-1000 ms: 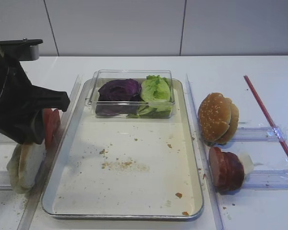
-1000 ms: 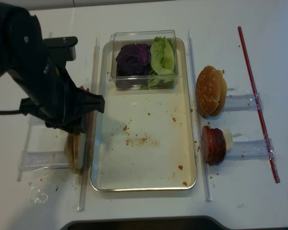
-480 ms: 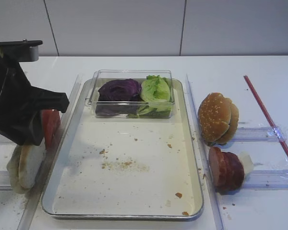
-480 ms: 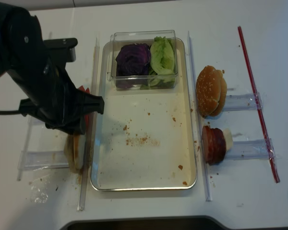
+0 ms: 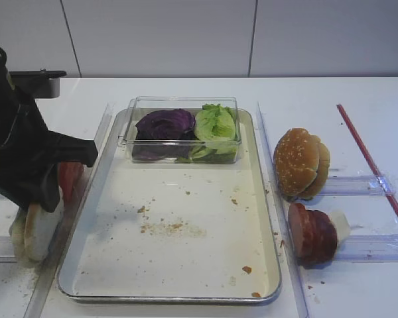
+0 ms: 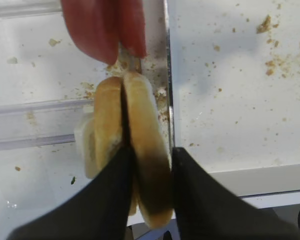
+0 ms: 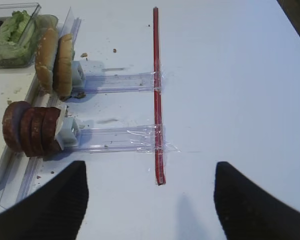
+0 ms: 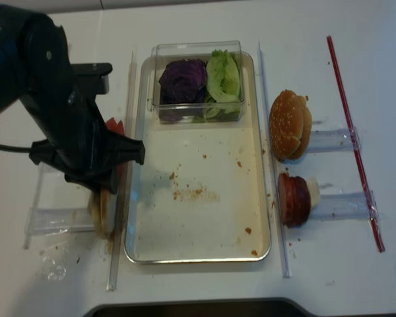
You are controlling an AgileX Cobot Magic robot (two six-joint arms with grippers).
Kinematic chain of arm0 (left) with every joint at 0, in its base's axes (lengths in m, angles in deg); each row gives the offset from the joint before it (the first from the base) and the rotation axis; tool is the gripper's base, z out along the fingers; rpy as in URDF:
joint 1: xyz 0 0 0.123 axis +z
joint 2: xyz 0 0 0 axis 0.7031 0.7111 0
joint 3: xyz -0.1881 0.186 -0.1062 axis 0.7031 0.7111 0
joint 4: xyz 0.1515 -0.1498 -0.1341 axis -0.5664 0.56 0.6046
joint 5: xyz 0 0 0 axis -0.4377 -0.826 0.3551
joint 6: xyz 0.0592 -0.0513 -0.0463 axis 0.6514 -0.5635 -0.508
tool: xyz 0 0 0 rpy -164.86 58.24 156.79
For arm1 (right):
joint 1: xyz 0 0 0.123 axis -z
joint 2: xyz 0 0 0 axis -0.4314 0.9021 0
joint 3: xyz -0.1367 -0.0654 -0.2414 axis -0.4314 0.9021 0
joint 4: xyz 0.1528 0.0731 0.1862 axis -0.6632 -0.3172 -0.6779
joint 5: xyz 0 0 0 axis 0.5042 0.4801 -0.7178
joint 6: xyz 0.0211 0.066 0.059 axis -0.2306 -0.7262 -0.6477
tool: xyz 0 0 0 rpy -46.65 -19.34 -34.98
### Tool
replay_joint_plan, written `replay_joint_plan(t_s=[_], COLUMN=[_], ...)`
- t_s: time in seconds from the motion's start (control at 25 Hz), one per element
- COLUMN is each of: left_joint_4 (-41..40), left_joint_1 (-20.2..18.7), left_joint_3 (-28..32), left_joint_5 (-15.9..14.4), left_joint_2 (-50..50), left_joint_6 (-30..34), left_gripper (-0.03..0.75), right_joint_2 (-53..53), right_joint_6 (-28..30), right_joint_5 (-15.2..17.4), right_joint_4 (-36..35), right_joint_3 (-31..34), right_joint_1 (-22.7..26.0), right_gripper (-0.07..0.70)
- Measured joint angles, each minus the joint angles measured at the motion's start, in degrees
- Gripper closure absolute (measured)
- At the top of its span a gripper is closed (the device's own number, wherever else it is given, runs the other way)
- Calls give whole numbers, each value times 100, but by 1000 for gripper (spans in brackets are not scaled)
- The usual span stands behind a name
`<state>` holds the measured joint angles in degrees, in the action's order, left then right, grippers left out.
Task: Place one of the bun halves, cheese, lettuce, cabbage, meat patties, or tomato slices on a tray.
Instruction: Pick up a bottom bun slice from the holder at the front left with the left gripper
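The left gripper [image 6: 149, 170] has its jaws clamped narrowly on a bun half [image 6: 146, 165], a flat pale disc standing on edge with a browner rim; a second half [image 6: 106, 131] leans against it, just outside the jaws. Pinkish-red tomato slices [image 6: 104, 26] stand ahead of the jaws, and the tray [image 6: 230, 172] lies just beside them. The right gripper [image 7: 150, 200] hangs over the desk [image 7: 230, 75], jaws wide apart and holding nothing.
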<state>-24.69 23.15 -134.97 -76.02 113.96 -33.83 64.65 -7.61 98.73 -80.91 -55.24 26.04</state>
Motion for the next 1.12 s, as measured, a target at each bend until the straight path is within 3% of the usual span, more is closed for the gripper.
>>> replay_joint_plan(t_s=[0.24, 1.12], left_joint_4=[-70, 13], left_joint_1=[0, -8], left_joint_3=[-3, -240], left_joint_5=[-34, -150], left_joint_2=[9, -532], left_joint_6=[126, 138], left_gripper=[617, 617], right_joint_2=[0, 0], right_joint_6=[0, 0], right_joint_5=[0, 11], right_joint_4=[0, 0], right_joint_3=[0, 0], right_joint_1=[0, 0], right_gripper=[105, 105])
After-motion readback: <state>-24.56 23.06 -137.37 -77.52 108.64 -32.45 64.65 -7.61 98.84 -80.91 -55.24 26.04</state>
